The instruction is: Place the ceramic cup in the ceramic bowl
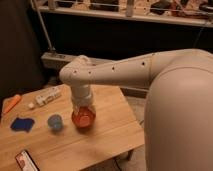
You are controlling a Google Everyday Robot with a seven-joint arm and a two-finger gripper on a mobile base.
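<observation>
The ceramic cup, small, light blue and round, stands upright on the wooden table, left of the bowl and apart from it. The ceramic bowl, orange-red and glossy, sits near the table's middle. My white arm reaches in from the right and bends down over the bowl. My gripper hangs right above the bowl, its tip partly hiding the bowl's far rim.
A flat dark blue cloth-like piece lies left of the cup. A long orange carrot-like object lies at the far left edge. A white packet lies behind. A phone-like object sits at the front edge.
</observation>
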